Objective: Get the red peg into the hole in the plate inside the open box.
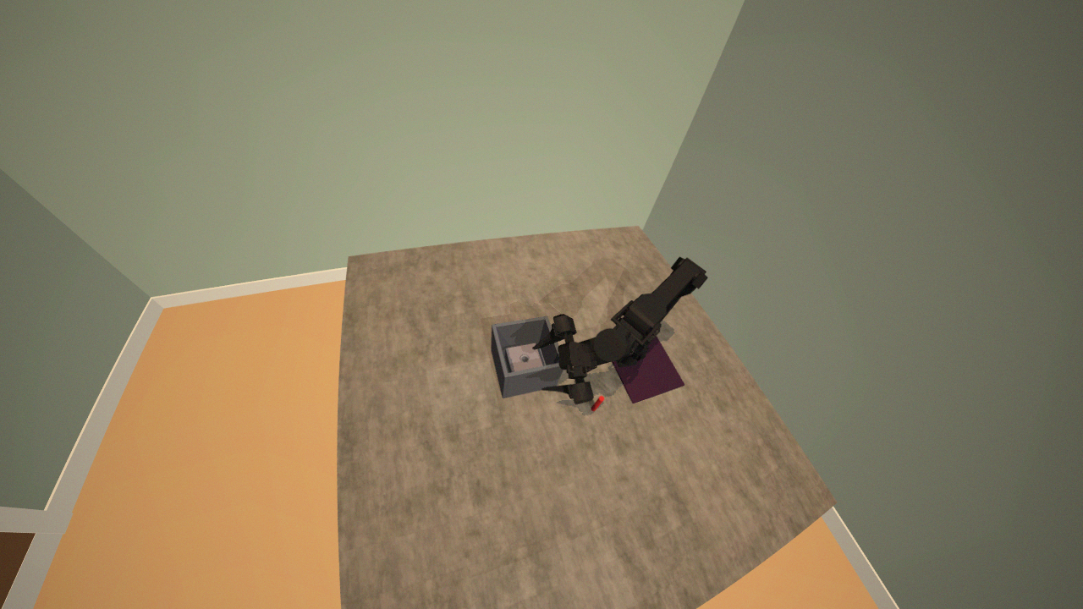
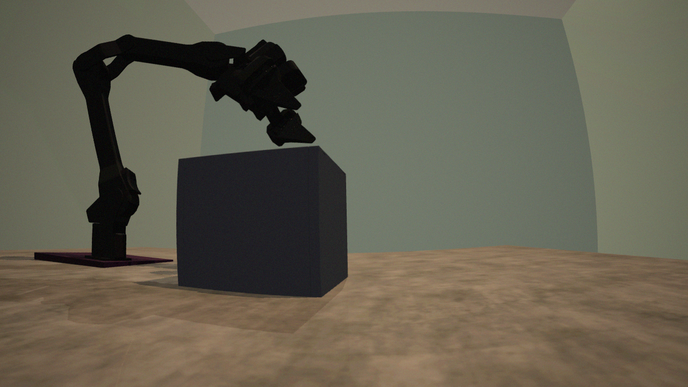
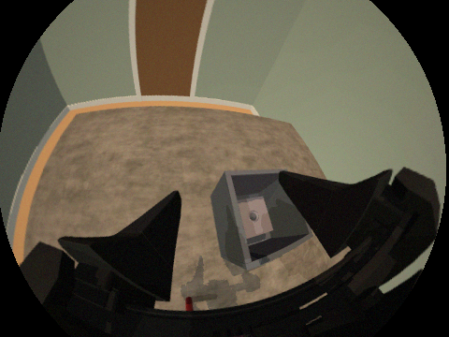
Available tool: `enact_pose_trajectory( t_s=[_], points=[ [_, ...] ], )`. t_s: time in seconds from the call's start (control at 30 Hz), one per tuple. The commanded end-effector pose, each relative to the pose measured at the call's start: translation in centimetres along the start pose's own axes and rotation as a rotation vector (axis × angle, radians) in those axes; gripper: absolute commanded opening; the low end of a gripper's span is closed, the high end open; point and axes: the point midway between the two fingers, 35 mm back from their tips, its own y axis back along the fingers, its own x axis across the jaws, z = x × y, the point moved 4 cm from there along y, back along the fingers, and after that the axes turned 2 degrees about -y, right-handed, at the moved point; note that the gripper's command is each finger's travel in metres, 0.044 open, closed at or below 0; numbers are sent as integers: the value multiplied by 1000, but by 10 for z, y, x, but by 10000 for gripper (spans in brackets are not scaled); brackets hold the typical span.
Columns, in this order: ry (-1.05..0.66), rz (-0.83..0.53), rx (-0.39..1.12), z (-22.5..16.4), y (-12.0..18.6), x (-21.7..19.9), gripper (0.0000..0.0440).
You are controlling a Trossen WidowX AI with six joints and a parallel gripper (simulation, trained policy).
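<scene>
The red peg (image 1: 597, 403) is on the table beside the purple mat. Part of it shows at the bottom of the wrist view (image 3: 189, 304), partly hidden by the gripper's body; whether it lies or stands is unclear. The open grey box (image 1: 530, 384) (image 2: 250, 221) (image 3: 224, 217) stands left of the peg in the top view. A pale plate (image 1: 514, 355) (image 3: 254, 229) with an empty round hole lies at its bottom. My gripper (image 1: 538, 369) (image 2: 307, 123) (image 3: 231, 185) is wide open and empty, above the box's rim level, with one finger overlapping the box in the top view.
The arm's base stands on a purple mat (image 1: 656, 382) (image 2: 103, 263), to the right of the box in the top view. The wood-like table top (image 1: 454, 469) (image 2: 481, 313) (image 3: 140, 154) ends at edges beside the walls and orange floor (image 1: 211, 424).
</scene>
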Motion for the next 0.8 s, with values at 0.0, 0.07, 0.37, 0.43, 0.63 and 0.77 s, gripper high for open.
enact_pose_trajectory(
  t_s=[0.0, 0.07, 0.37, 0.43, 0.63, 0.77],
  points=[
    [-122, 42, 54, -7, 2, -2, 440],
    [-181, 61, 89, -12, 2, -2, 440],
    [-436, 127, 276, -36, 7, 1, 440],
    [-489, 134, 323, -41, 9, 2, 440],
    [-640, 140, 476, -60, 15, 6, 440],
    [-734, 128, 584, -73, 20, 10, 440]
  ],
)
